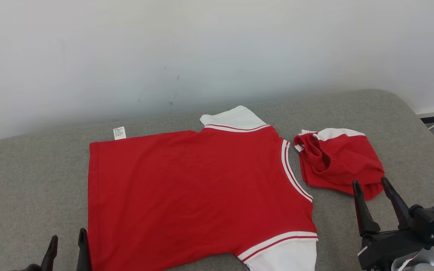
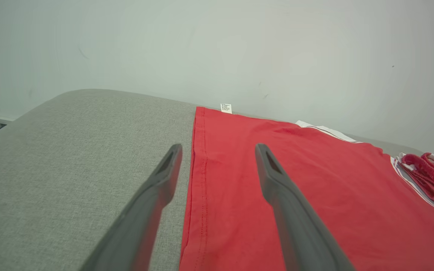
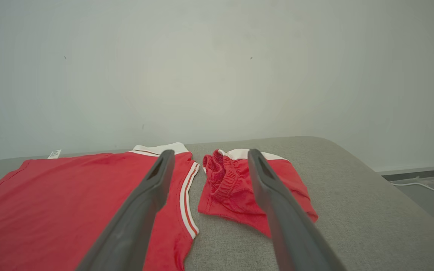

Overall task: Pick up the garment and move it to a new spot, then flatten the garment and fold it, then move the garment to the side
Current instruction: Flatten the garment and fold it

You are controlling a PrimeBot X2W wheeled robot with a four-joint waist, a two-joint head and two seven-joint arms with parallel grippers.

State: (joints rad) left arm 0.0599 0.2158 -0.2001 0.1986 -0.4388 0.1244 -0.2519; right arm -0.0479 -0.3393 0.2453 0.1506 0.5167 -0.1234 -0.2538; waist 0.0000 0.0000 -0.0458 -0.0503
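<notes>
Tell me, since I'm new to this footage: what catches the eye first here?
A red T-shirt with white sleeves lies spread flat across the grey upholstered surface, neckline toward the right. Beside the neckline sits a bunched pair of red shorts, the open right tool hovering at their near edge.

Shining bright, soft and even across the plain off-white wall (image 1: 217,49) and the grey woven-fabric padded surface (image 1: 32,180). Casting no hard shadows, only shading faintly along the line where those two are meeting and under the cloth edges. Paling toward the upper part of the head view, and greying toward the corners in both wrist views. Rendering the flat red shirt with white striped trim (image 1: 187,188) sharp and saturated, without glare. Softening the left gripper's two long dark fingers (image 2: 156,203) and the right gripper's dark fingers (image 3: 141,210) close to each lens. Bowing the padded edge through wide-angle distortion.
</notes>
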